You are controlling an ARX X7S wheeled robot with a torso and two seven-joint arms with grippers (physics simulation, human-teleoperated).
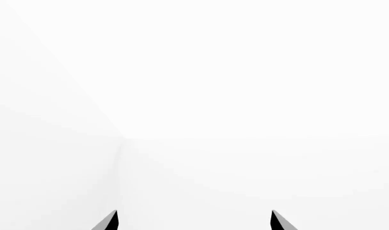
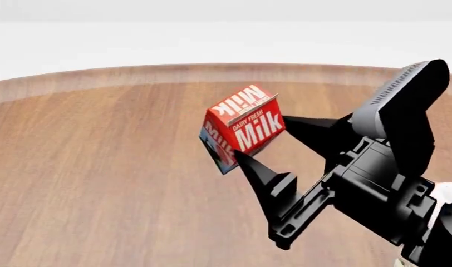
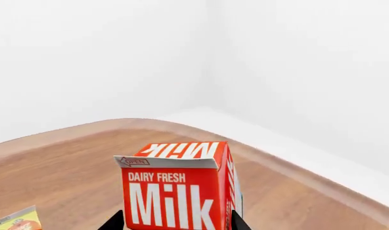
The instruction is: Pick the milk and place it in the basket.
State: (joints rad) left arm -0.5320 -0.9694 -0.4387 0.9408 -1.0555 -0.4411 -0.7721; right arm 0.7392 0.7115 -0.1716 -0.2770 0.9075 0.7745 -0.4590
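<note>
The milk (image 2: 241, 132) is a red gable-top carton with white "Milk" lettering. It hangs tilted in the air above the round wooden table (image 2: 99, 183). My right gripper (image 2: 260, 139) is shut on it, one black finger on each side. In the right wrist view the milk (image 3: 178, 191) fills the lower middle between the two fingertips (image 3: 112, 222). My left gripper (image 1: 194, 220) is open and empty, with only its two tips showing against white wall. The basket is partly in view.
The corner of an orange-and-yellow carton (image 3: 17, 220) shows on the table in the right wrist view. The table's curved far edge (image 2: 211, 72) runs across the head view with white floor and wall behind it.
</note>
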